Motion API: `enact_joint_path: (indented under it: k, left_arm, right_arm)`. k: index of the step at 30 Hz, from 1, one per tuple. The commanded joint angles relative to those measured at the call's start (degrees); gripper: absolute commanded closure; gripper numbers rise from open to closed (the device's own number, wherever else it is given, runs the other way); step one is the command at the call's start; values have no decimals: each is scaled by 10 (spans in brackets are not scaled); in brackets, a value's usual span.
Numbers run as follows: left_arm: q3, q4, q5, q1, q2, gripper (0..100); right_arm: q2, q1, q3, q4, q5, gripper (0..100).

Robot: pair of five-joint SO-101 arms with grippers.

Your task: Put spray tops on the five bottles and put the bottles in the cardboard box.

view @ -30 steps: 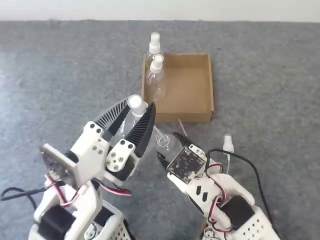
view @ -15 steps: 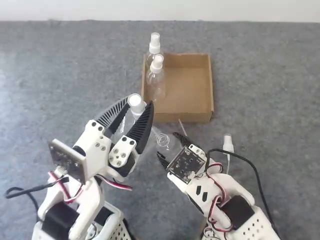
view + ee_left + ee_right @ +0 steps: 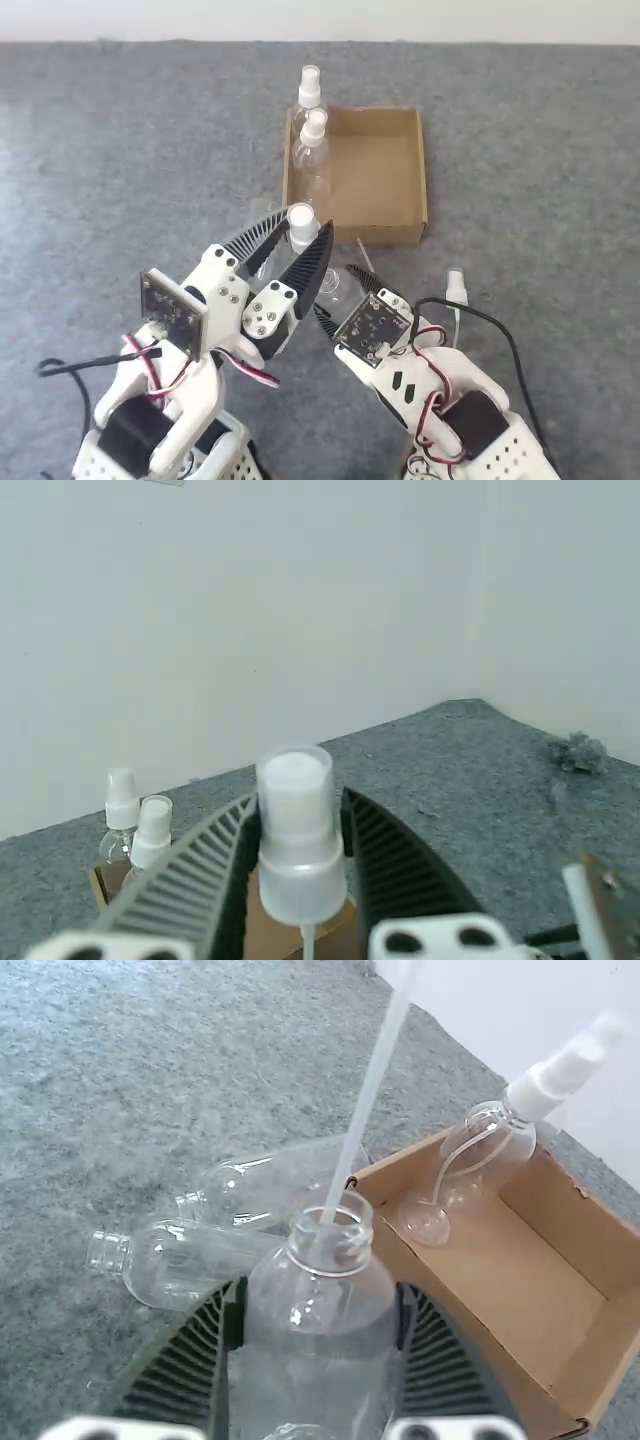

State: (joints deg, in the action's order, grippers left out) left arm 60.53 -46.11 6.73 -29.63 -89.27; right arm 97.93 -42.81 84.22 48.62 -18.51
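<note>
While my right gripper (image 3: 335, 292) hugs one open bottle (image 3: 318, 1330) upright so its mouth faces up, my left gripper (image 3: 303, 225) pinches a spray top (image 3: 296, 825) above it, with the tube dipping into the neck. One loose top (image 3: 456, 285) lies beside the right arm. Two open bottles (image 3: 170, 1255) (image 3: 260, 1185) lie just past. Farther off, the cardboard box (image 3: 425, 170) holds one capped bottle (image 3: 312, 150). Another (image 3: 309, 88) seems to stand just behind it.

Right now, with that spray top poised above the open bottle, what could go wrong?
The spray top has its thin tube barely inside the held bottle; drifting sideways might bend it against the rim. Two empty bottles lying close by could be nudged and roll.
</note>
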Motion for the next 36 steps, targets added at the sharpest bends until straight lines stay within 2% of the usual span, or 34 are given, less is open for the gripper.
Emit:
enact_joint_path:
  k: [1,6,32,36]
  left_arm:
    - [-3,2,-8,-4,-3,981]
    - [12,5,-7,-5,-3,981]
    - [44,14,-4,-7,1,981]
    - [59,26,-6,-25,1,981]
  right_arm:
    - [11,4,-9,-9,-6,957]
    - [11,36,-12,-12,-2,957]
    - [61,37,-10,-16,-1,957]
    - [61,40,-6,-36,-1,957]
